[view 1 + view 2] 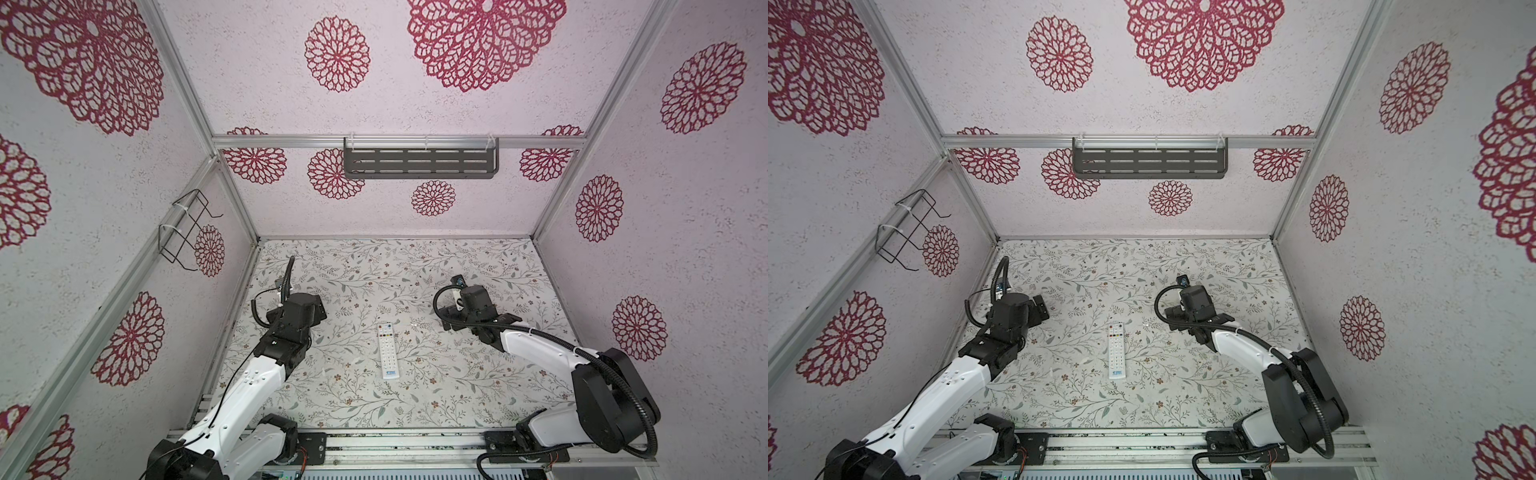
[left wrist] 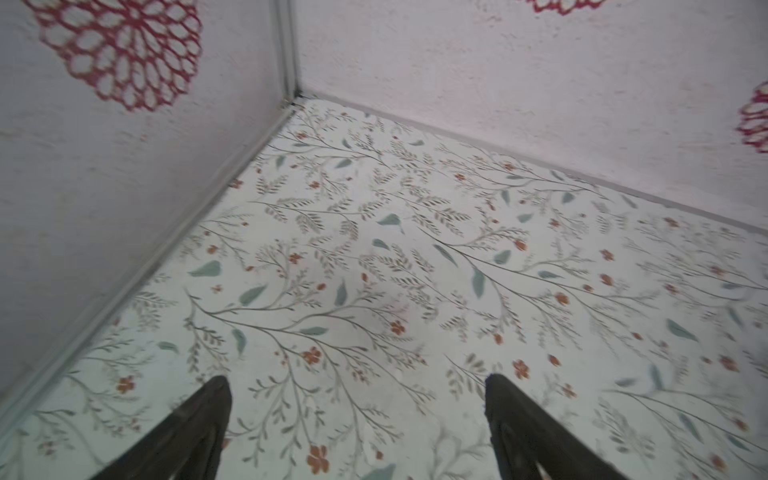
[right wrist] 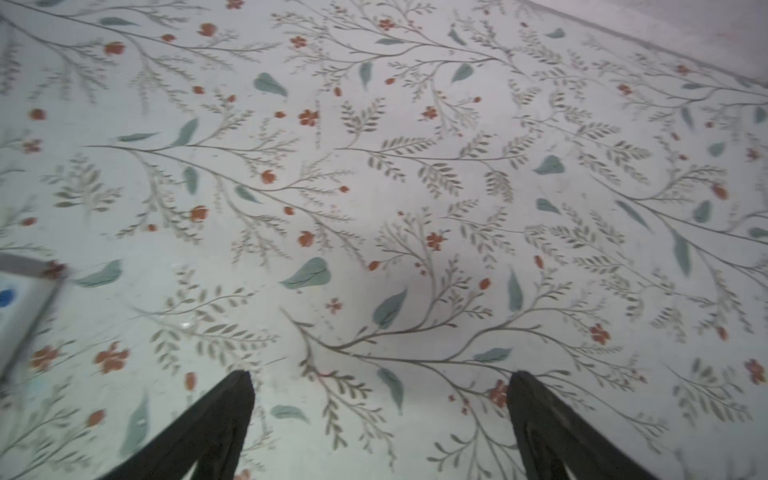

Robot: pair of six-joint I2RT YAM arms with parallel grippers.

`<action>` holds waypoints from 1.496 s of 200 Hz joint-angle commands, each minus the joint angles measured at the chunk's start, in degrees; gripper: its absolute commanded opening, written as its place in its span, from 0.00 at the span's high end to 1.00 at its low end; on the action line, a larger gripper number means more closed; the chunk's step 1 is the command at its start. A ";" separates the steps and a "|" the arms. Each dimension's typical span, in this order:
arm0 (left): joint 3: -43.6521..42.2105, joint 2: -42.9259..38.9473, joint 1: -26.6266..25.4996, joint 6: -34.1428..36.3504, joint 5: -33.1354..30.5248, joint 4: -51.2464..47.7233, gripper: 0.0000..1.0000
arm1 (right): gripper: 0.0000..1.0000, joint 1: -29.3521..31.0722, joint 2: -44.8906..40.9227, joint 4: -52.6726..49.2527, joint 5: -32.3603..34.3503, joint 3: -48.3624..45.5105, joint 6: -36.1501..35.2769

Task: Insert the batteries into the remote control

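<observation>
The remote control lies flat in the middle of the floral table, buttons up, with its coloured buttons at the far end and its blue logo at the near end. One white corner of the remote control, with a blue spot, shows at the edge of the right wrist view. No batteries show in any view. My left gripper is open over bare table near the far left corner. Open too is my right gripper, with nothing between its fingers. The left arm is left of the remote and the right arm is right of it.
Patterned walls close the table in on the left, back and right. A dark slotted shelf hangs on the back wall and a wire rack on the left wall. An aluminium rail runs along the front edge.
</observation>
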 commanded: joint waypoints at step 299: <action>-13.57 30.66 18.50 18.68 9.98 66.27 0.03 | 0.01 -26.50 6.66 67.29 -4.51 -28.15 0.84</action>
